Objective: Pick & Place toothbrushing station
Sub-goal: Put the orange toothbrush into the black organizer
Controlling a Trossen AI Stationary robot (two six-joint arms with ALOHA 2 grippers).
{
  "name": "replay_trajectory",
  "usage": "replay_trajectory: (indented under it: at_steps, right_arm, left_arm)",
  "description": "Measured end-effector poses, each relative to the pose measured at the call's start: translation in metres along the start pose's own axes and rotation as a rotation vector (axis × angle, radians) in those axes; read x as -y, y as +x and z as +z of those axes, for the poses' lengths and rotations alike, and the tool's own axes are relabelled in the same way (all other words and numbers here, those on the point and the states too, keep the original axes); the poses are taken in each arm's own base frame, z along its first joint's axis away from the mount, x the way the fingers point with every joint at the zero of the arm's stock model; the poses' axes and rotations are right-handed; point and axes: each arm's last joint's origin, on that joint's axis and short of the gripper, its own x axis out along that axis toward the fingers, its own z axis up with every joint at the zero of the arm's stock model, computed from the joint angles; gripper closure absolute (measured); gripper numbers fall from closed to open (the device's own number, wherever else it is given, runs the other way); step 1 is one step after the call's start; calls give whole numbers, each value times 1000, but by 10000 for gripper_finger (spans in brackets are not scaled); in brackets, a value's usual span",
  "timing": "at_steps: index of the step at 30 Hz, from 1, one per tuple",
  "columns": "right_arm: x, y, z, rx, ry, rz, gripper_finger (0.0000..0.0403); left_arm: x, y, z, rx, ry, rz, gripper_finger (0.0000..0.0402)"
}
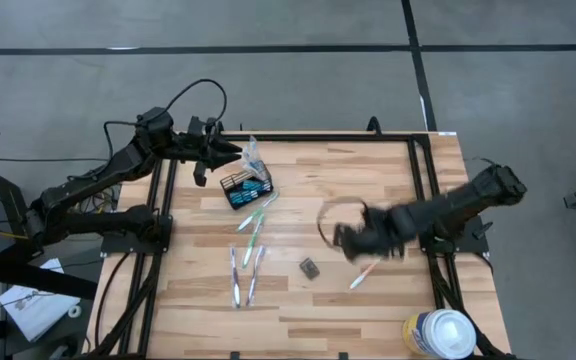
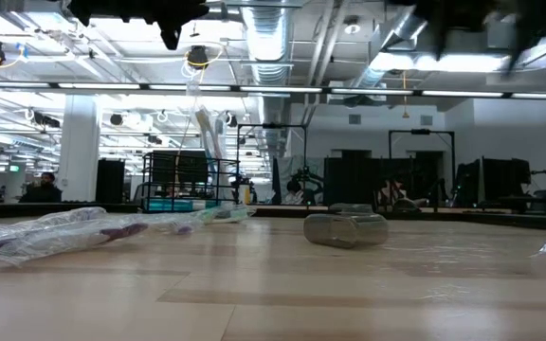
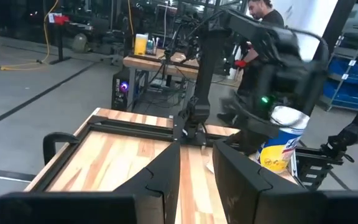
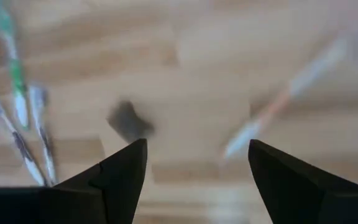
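Note:
The black wire-mesh caddy point(image 1: 246, 187) stands at the table's far left and also shows in the low view point(image 2: 183, 185). A clear toothbrush packet point(image 1: 252, 152) stands up out of it point(image 2: 205, 118). My left gripper point(image 1: 236, 155) hovers level just beside the packet's top; its fingers point(image 3: 196, 155) stand a narrow gap apart with nothing between them. Loose toothbrushes lie on the table: two green ones point(image 1: 253, 225), two side by side point(image 1: 245, 277), and one at the right point(image 1: 365, 275). My right gripper point(image 1: 350, 240) is open point(image 4: 197, 149) above the table's middle, empty.
A small dark grey block point(image 1: 309, 266) lies near my right gripper and shows ahead of its fingers point(image 4: 128, 121). A large white round canister point(image 1: 438, 333) stands at the near right corner. Black frame rails point(image 1: 163, 200) run along the table's left and right sides.

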Motion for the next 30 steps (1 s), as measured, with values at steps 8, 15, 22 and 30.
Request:
replay_trajectory:
  at_steps: [8, 15, 22, 30]
  right_arm:
    - [4, 38, -30, -10, -2, -93, 133]
    - [-3, 41, -27, 97, 7, 18, 133]
    - [-5, 35, -31, 269, -30, 196, 133]
    - [-10, 29, -27, 303, -214, 179, 133]
  left_arm:
    - [-1, 2, -1, -7, -4, -27, 312]
    - [-1, 3, -2, -17, -16, -54, 311]
    - [-1, 3, -2, -13, -11, -54, 312]
    - [-2, 3, -1, -3, -92, -14, 311]
